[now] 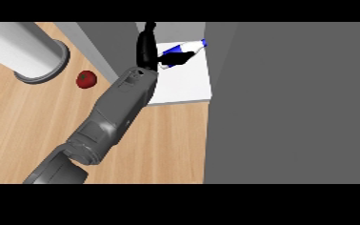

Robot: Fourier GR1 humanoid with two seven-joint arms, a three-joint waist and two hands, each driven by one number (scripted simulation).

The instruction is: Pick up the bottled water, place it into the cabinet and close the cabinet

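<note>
The bottled water point(188, 47), white with a blue label, lies tilted over the white cabinet shelf point(186, 83) at the top middle. My left forearm point(116, 112) runs up from the lower left corner. Its black left hand point(145, 45) reaches into the cabinet, and its fingers point(174, 59) are open at the bottle. Part of the bottle is hidden by the fingers. I cannot tell whether the bottle touches the shelf. My right hand shows nowhere in the view.
A large grey cabinet panel point(281, 105) fills the right side. A grey cabinet wall point(98, 43) stands left of the shelf. On the wooden counter point(169, 138) sit a small red fruit point(85, 79) and a pale cylinder on a round base point(32, 52).
</note>
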